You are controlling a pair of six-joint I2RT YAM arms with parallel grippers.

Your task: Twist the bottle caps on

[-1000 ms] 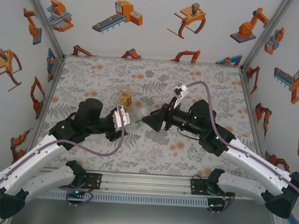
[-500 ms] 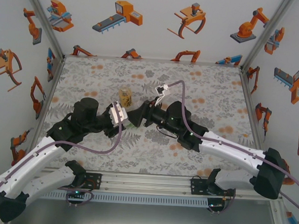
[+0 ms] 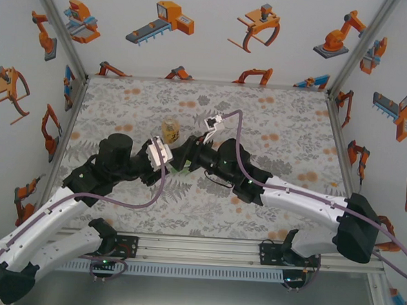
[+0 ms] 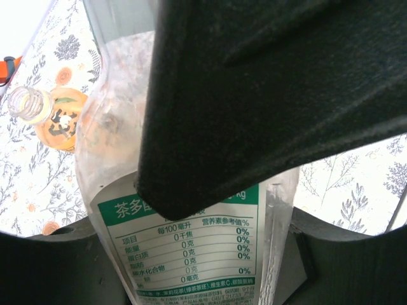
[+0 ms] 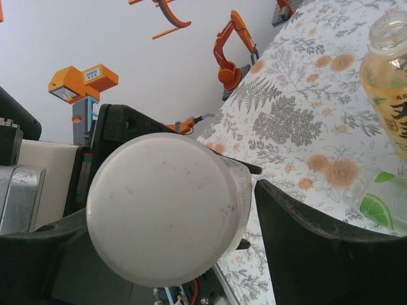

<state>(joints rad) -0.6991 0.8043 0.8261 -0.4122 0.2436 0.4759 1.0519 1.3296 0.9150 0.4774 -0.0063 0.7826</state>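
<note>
My left gripper (image 3: 165,161) is shut on the slim bottle (image 4: 191,248) with the green label band, its fingers on both sides of the label. My right gripper (image 3: 180,158) meets it tip to tip over the bottle's top, and one black right finger (image 4: 273,95) hides the neck in the left wrist view. In the right wrist view a whitish bottle cap (image 5: 162,210) is held end-on between the right gripper's (image 5: 178,244) fingers. The amber bottle (image 3: 170,130) stands just behind with its mouth uncapped (image 5: 389,82). A short green-tinted bottle (image 5: 379,203) lies on the table beside it.
The flowered table (image 3: 275,115) is walled at the back and on both sides by white panels with orange robot pictures. The two arms converge left of the table's centre. A purple cable (image 3: 236,127) loops above the right wrist.
My right arm has swung left from the table's middle, carrying the cap up to the bottle in my left gripper. The left gripper has shifted only slightly.
</note>
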